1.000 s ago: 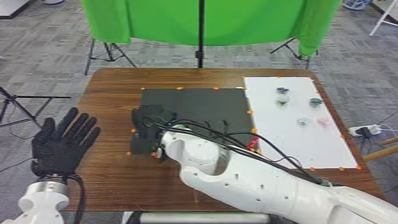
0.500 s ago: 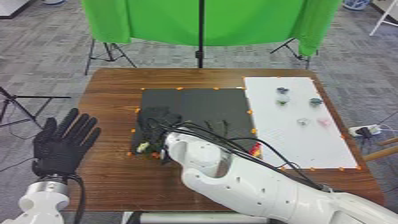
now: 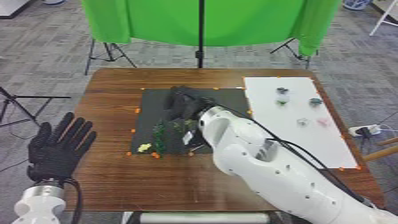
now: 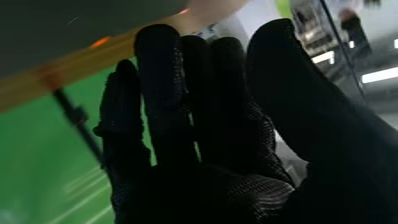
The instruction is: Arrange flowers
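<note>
The right robot hand (image 3: 180,103) is partly open over the dark mat (image 3: 213,96); the left robot hand (image 3: 55,154) is spread at the surface's (image 3: 111,182) left edge. A yellow flower (image 3: 144,147) lies beside greenery (image 3: 159,137).

One table (image 3: 138,182), brown wood, flat top. On it: one dark mat (image 3: 195,93), partly hidden; just to its right, one white sheet (image 3: 280,140); small orange markers (image 3: 134,131) along the edges of both. On the mat, toward the near left corner: one pale yellow flower (image 3: 144,147), green leafy stem (image 3: 159,135) beside it. On the sheet: five small pieces (image 3: 315,102), one pink, spaced apart.
</note>
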